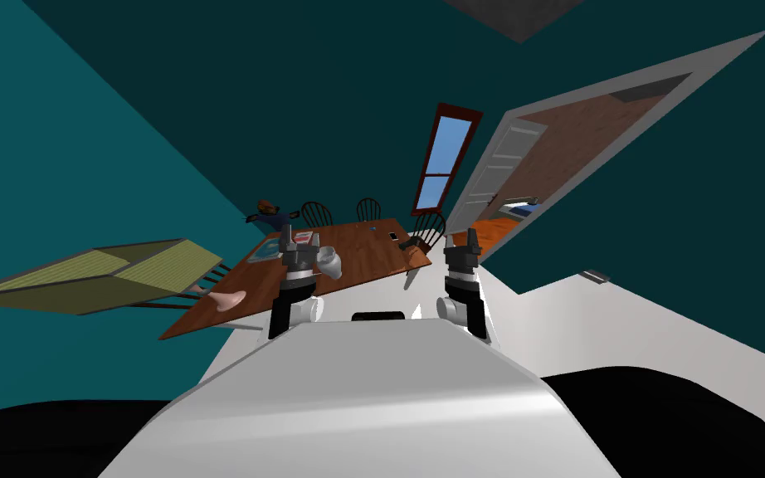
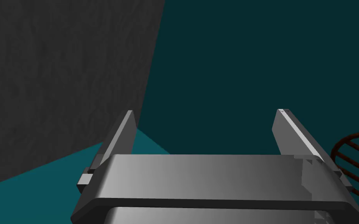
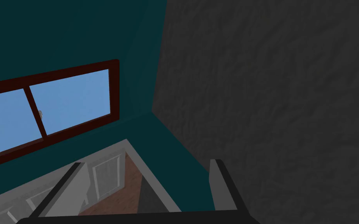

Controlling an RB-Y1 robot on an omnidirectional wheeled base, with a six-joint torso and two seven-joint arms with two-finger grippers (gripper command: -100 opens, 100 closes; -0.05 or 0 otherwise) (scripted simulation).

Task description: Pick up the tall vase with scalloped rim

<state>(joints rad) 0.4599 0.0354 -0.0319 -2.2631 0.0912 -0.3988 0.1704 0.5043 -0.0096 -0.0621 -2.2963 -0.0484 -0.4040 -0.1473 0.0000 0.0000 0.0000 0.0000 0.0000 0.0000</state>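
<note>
The left gripper (image 2: 206, 112) and right gripper (image 3: 146, 163) are gaping wide, holding nothing; the pale grey, flare-rimmed vase (image 1: 328, 262) is sitting toward the brown tabletop's (image 1: 372, 249) near edge.

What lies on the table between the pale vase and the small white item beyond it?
Head view: only bare brown table between the vase and the white item.

We count one brown wooden table (image 1: 368, 251). Three dark round-backed spindle chairs (image 1: 316, 212) stand around its far end. One pale grey vase (image 1: 328, 262) sits on it.
</note>
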